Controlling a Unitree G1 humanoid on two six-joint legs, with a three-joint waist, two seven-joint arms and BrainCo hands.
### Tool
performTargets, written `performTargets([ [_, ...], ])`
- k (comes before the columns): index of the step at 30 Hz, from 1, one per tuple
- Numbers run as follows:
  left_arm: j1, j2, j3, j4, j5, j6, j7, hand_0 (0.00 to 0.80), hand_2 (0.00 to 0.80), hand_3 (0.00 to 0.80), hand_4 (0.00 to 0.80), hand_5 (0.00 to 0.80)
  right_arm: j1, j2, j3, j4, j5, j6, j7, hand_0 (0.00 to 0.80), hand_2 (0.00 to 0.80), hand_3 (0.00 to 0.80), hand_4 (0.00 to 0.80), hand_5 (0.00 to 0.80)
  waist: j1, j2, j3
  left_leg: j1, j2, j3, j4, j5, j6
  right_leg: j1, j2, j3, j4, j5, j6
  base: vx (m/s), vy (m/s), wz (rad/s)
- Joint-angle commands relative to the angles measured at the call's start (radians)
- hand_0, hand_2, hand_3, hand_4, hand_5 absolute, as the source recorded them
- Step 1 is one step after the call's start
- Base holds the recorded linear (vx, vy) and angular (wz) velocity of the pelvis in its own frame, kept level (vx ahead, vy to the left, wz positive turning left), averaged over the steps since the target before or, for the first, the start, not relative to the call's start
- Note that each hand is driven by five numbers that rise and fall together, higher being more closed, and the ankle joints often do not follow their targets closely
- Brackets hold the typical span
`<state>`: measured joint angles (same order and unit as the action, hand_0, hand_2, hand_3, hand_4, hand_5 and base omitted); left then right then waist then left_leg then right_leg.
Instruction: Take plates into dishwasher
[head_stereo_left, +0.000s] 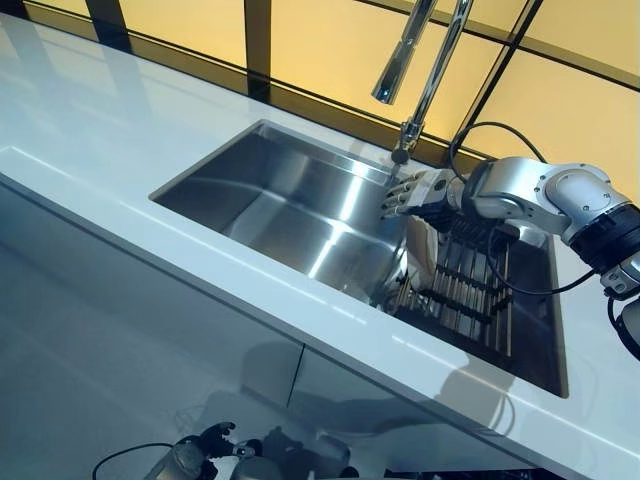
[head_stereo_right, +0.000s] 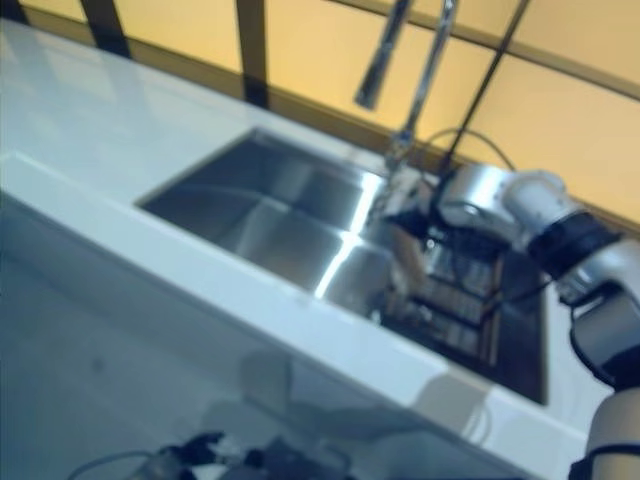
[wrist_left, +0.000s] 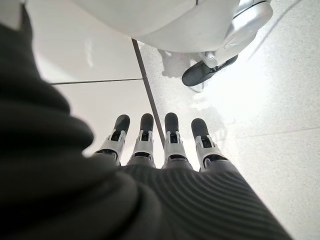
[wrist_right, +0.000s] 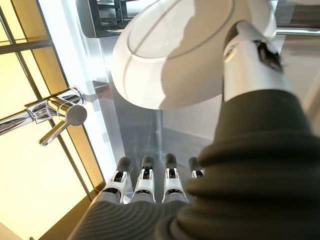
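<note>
Over the stainless steel sink basin (head_stereo_left: 290, 215) set in the pale glossy countertop (head_stereo_left: 100, 140), reaching in from the right side beside the tall chrome tap (head_stereo_left: 425, 70): the robot's right hand (head_stereo_left: 412, 195), fingers (wrist_right: 145, 182) straight and spread, holding nothing. Standing on edge just below and in front of that hand, in the dark slatted drying rack (head_stereo_left: 470, 290) at the right end of the basin: a round white ceramic plate (wrist_right: 170, 65), its face turned toward the palm, its rim rising between the thumb (wrist_right: 250, 55) and the row of fingers without being pinched, as far as the right wrist view shows. Plate's flat plane roughly upright, so a grasp judged to need fingers on one face and thumb on the other, closing across the rim. Nearer hand by far: the right. Well apart from sink and plate, hanging low over the pale floor: the left hand (wrist_left: 165, 150), fingers straight and relaxed, empty. No dishwasher in sight in any view; plate not yet lifted from the rack.
</note>
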<state>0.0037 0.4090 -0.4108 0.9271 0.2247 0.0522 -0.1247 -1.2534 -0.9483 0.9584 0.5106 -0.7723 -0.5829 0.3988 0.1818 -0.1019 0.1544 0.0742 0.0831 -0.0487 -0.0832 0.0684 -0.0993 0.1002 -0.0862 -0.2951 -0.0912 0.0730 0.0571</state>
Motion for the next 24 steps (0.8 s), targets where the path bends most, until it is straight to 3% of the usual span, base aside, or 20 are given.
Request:
performTargets([
  [1, -0.001, 0.036, -0.068, 0.017, 0.039, -0.004, -0.009, 0.0, 0.0, 0.0, 0.0, 0.0, -0.063, -0.057, 0.028, 0.036, 0.029, 0.046, -0.038, 0.0, 0.0, 0.0, 0.0, 0.0, 0.033, -0.012, 0.008, -0.009, -0.012, 0.032, 0.008, -0.015, 0.022, 0.033, -0.003, 0.0, 0.025, -0.036, 0.027, 0.0, 0.0, 0.0],
  [8, 0.0, 0.036, -0.066, 0.008, 0.031, -0.009, -0.009, 0.0, 0.0, 0.0, 0.0, 0.0, -0.067, -0.065, 0.027, 0.038, 0.015, 0.038, -0.038, 0.0, 0.0, 0.0, 0.0, 0.0, 0.033, 0.0, 0.007, -0.011, -0.018, 0.028, 0.007, -0.015, 0.023, 0.033, -0.009, -0.001, 0.025, -0.036, 0.029, -0.007, 0.026, 0.0],
  [24, 0.0, 0.064, -0.044, -0.02, 0.045, 0.003, -0.018, 0.0, 0.0, 0.0, 0.0, 0.0, -0.067, -0.079, 0.022, 0.027, -0.031, 0.023, -0.01, 0.0, 0.0, 0.0, 0.0, 0.0, 0.051, -0.026, 0.029, -0.021, -0.017, 0.017, 0.006, -0.011, 0.026, 0.027, -0.008, -0.011, 0.035, -0.035, 0.03, 0.004, -0.006, 0.02],
])
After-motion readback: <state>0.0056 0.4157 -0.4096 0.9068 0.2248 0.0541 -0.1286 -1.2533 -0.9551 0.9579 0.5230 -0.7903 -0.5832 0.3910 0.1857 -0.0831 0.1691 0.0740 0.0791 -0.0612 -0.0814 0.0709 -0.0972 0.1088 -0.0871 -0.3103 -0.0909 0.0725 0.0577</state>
